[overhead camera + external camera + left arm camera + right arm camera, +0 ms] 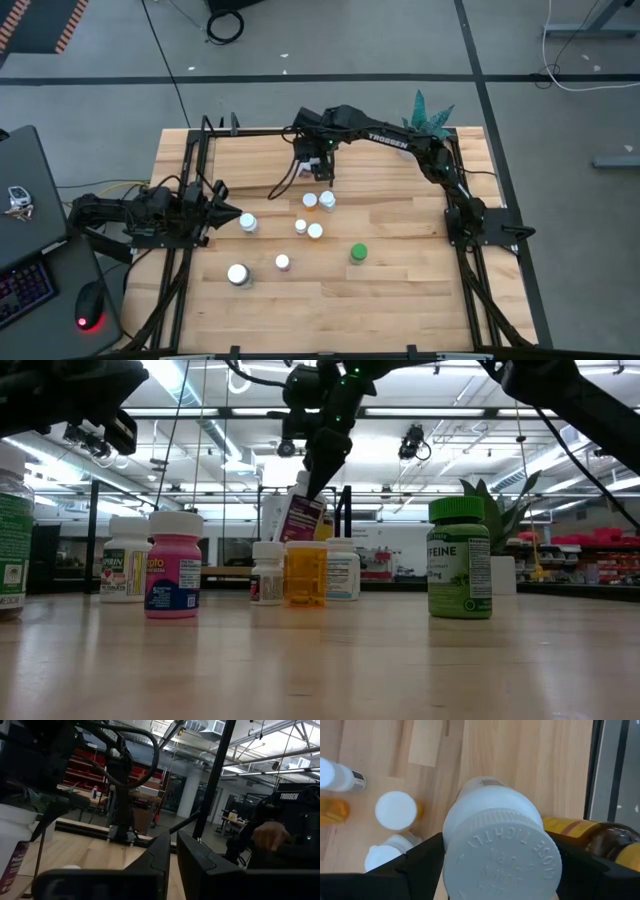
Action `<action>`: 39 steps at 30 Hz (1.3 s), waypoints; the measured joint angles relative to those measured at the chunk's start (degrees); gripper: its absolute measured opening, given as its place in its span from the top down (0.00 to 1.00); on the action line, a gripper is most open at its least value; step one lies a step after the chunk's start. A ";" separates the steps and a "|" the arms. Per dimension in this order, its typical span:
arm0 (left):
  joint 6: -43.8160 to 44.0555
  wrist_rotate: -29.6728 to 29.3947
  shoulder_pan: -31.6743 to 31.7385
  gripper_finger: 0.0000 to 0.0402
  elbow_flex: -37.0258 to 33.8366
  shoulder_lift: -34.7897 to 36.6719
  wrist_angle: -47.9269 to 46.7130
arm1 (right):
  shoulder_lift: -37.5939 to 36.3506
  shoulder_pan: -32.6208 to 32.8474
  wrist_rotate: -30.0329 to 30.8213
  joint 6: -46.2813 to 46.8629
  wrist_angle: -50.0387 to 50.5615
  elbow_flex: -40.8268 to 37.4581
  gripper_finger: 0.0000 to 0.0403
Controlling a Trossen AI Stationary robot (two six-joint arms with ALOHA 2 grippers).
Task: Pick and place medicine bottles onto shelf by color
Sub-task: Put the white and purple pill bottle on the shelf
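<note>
White bottle (492,837) sits clamped between the right claw's (495,865) fingers.

You see the left gripper's (172,865) two dark fingers pressed together at lower centre, a white labelled plastic bottle (17,845) at left edge.

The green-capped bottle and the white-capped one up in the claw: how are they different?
The green-capped bottle stands upright on the table; the white-capped bottle hangs tilted in the air, clamped in the right gripper. The green-capped bottle has a green body and green label; the white-capped bottle has a white body with a purplish label. The green-capped bottle stands apart from the cluster, untouched. Both are small capped cylinders.
</note>
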State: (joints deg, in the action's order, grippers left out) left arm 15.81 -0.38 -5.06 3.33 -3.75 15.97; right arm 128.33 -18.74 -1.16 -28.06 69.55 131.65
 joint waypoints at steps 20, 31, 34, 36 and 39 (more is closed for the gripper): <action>1.33 0.01 -0.01 0.90 0.00 0.01 -1.63 | 0.07 -0.50 -0.11 1.10 0.82 -0.82 0.22; -0.59 0.02 -0.02 0.92 0.00 0.00 -4.35 | 0.07 -0.90 0.13 1.38 0.91 -0.82 0.13; -0.61 0.02 0.00 0.91 0.00 0.02 -4.35 | 0.07 -0.90 0.14 1.36 0.59 -0.82 0.13; -0.60 0.00 -0.02 0.91 0.00 0.02 -4.33 | 0.07 -0.90 0.20 1.36 0.11 -0.82 0.14; -0.59 0.01 -0.01 0.90 0.00 0.02 -4.31 | 0.07 -0.90 1.18 1.05 -0.31 -0.82 0.14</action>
State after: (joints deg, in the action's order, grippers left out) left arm 15.22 -0.37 -5.07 3.33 -3.73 11.66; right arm 128.40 -19.64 0.01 -27.00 69.23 130.82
